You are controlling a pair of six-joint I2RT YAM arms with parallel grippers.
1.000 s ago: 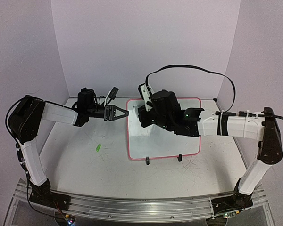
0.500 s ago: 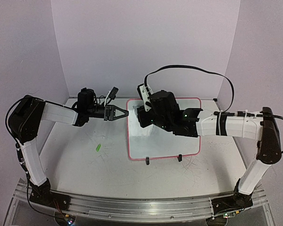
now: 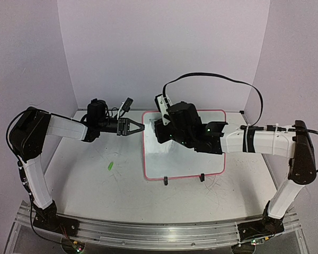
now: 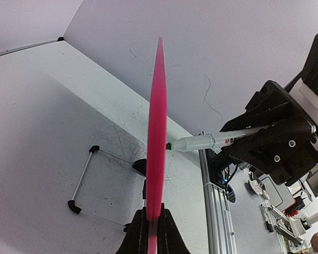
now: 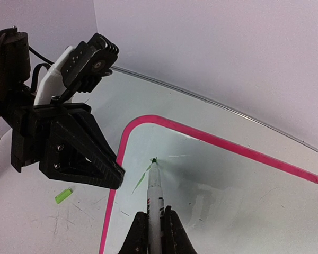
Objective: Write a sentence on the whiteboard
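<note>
whiteboard (image 3: 201, 159) at centre of the top view, left edge pinched between the closed fingers of left gripper (image 4: 151, 225). right gripper (image 5: 154, 217) holding still, clamped on a green marker (image 5: 155, 193), tip touching the board near its upper-left corner. sentence (image 5: 140, 181): one short green stroke so far; judged barely begun.

Nothing can be read: the small red print on the marker (image 4: 201, 142) is too blurred, and the whiteboard (image 5: 228, 180) shows no legible word.
</note>
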